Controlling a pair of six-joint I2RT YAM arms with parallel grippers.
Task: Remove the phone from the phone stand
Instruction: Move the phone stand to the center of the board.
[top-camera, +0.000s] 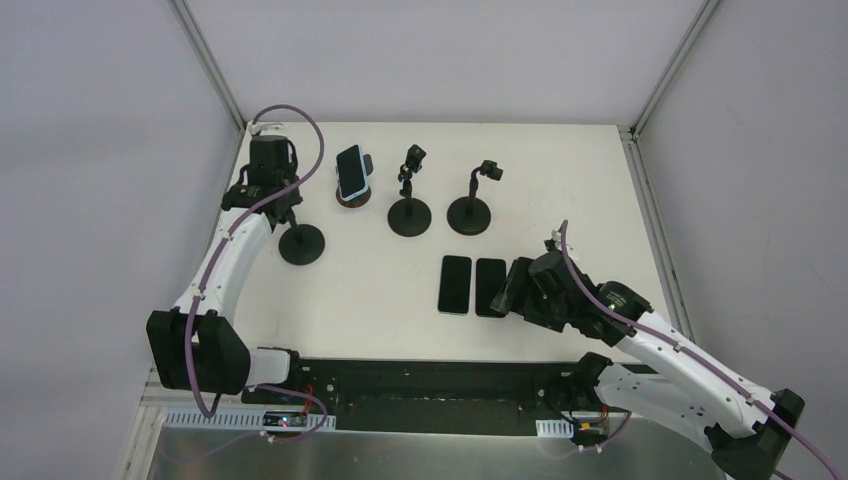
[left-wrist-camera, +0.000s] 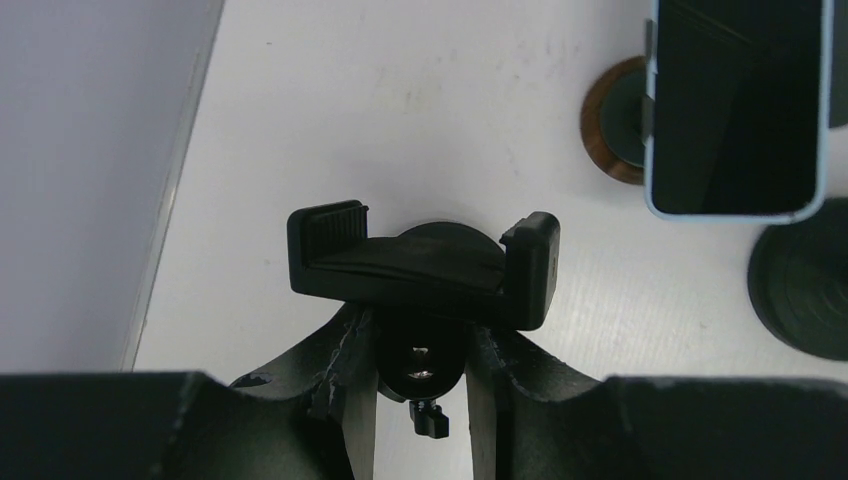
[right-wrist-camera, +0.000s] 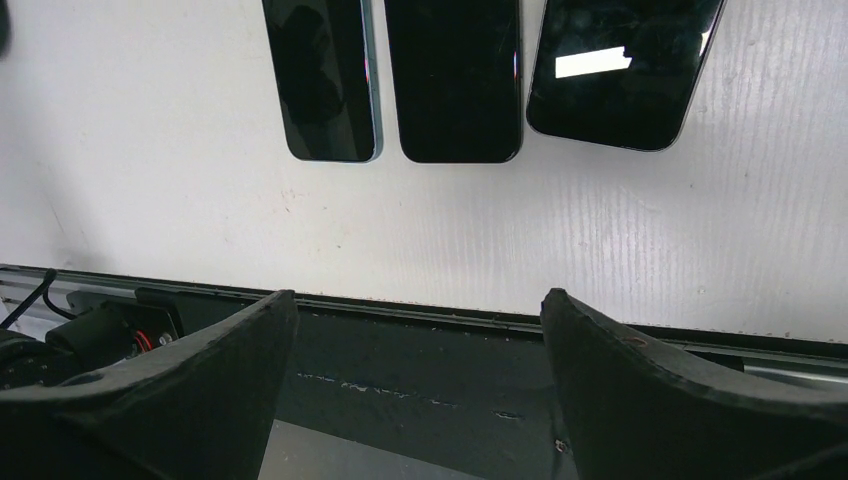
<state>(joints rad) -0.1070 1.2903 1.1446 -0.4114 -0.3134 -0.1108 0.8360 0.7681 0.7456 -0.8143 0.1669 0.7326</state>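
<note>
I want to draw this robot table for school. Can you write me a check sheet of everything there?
Surface: white table, lightly scuffed.
Job's things: phone clamped in brown-based stand; three loose phones lying flat.
Clutter: two empty stands; leftmost stand, also empty.
Grippers: left gripper straddles the leftmost stand's neck, contact unclear; right gripper open, empty.
Cables: purple cables along both arms.
Surroundings: grey walls, metal frame posts.

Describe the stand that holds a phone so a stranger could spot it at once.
Find the row of four stands along the table's far side. Take the stand second from the left. It alone holds a phone and has a brown base; the others are all black and empty.
</note>
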